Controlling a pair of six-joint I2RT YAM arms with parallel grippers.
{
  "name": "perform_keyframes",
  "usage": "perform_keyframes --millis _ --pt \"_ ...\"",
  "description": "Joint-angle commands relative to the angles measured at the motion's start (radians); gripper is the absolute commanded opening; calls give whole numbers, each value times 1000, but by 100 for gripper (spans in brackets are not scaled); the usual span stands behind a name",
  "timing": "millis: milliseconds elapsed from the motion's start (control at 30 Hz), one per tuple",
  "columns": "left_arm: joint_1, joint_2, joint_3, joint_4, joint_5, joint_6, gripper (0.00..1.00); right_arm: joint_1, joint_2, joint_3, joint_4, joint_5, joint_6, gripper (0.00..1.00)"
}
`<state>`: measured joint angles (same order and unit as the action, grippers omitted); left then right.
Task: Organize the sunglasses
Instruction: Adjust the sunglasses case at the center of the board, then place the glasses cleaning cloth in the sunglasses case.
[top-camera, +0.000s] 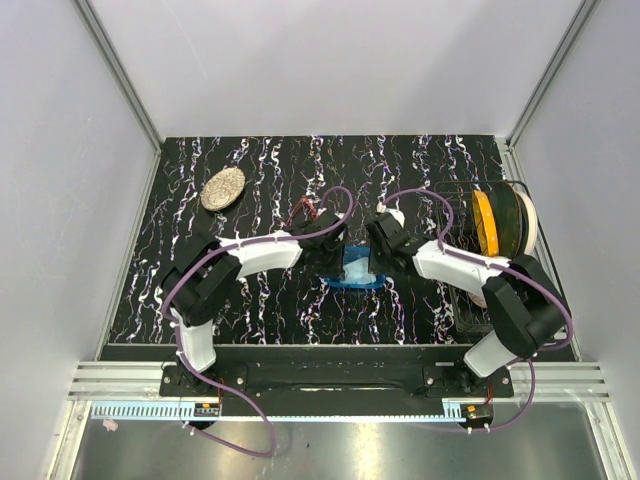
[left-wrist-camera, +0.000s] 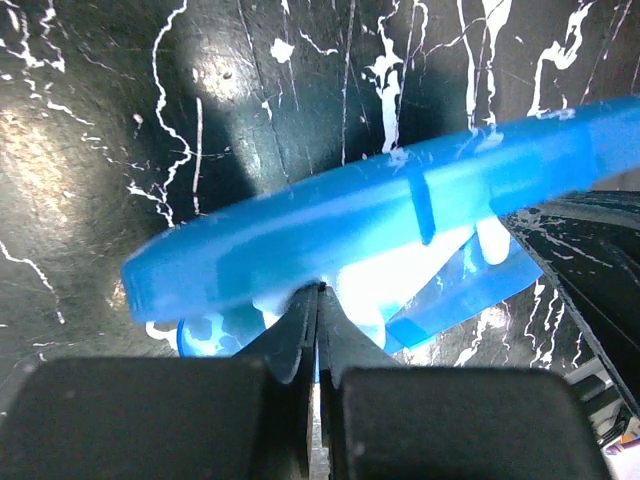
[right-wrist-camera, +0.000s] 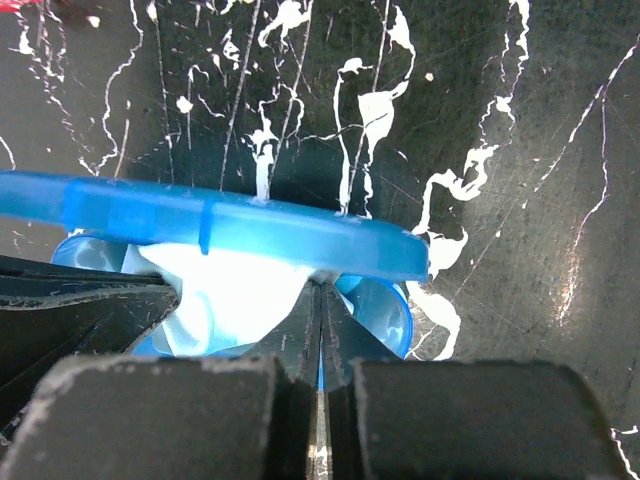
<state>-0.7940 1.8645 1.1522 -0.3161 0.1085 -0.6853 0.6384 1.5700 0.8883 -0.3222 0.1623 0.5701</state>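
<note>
A glossy blue case (top-camera: 355, 272) lies open mid-table, its lid (left-wrist-camera: 380, 220) (right-wrist-camera: 240, 225) raised over the lower shell (right-wrist-camera: 385, 310). A pale cloth (left-wrist-camera: 400, 275) (right-wrist-camera: 240, 290) is bunched inside it. My left gripper (top-camera: 335, 235) (left-wrist-camera: 320, 288) is shut at the case's left end and my right gripper (top-camera: 378, 245) (right-wrist-camera: 321, 283) is shut at its right end. Both pairs of tips sit under the lid against the cloth; whether they pinch it I cannot tell. The sunglasses (top-camera: 303, 211), thin and red, lie just behind my left gripper.
A glittery beige oval case (top-camera: 222, 188) lies at the back left. On the right stands a black wire rack (top-camera: 470, 300) holding an orange disc (top-camera: 485, 222) and a white plate (top-camera: 522, 220). Grey walls close in three sides.
</note>
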Motion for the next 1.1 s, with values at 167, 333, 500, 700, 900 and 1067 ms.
perform_keyframes --millis 167,333,500,700,900,1067 --pt "-22 -106 17 23 -59 26 0 -5 -113 -77 130 -12 31 0" --pt "-24 -129 29 2 -96 33 0 -5 -175 -118 178 12 53 0" --pt "-24 -137 59 -20 -151 53 0 -5 -209 -129 213 31 44 0" --pt "-22 -119 144 -95 -210 86 0 -5 -209 -78 203 54 17 0" --pt "-24 -152 184 -162 -210 105 0 -5 -231 -10 121 57 -7 0" --pt "-22 -183 198 -207 -179 110 0 -6 -243 44 31 34 -18 0"
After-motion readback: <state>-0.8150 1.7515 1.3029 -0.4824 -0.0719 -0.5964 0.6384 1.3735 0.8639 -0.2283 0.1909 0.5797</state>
